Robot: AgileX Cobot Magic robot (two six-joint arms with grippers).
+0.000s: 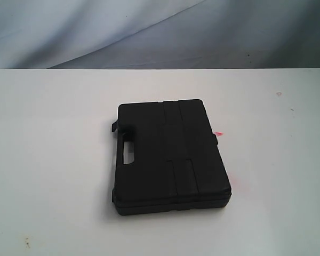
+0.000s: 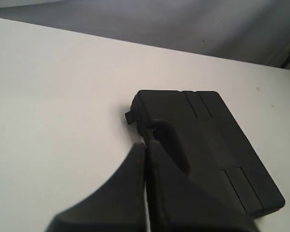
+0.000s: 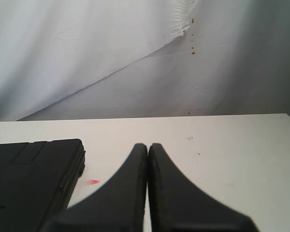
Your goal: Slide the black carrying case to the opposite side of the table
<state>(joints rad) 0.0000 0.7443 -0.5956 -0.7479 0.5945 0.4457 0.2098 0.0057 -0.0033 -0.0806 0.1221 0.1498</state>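
so left gripper (image 2: 145,145), high above the table, and right gripper (image 3: 148,147) are sitting pressed together, empty; best pushing low, centered.

case (image 1: 170,157): matte black, ribbed panels
table (image 1: 53,160): plain white, few dark specks
smudge (image 1: 218,133): pinkish red
backdrop (image 1: 149,32): pale grey

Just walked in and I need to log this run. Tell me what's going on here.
A black case lies flat near the middle of the white table, handle slot toward the left arm's side. Nothing grips it. The left tool is shut, pointing at the handle edge; it is not touching it. The right tool, also shut, hangs over the table on the case's other side. Neither arm shows in the exterior view.
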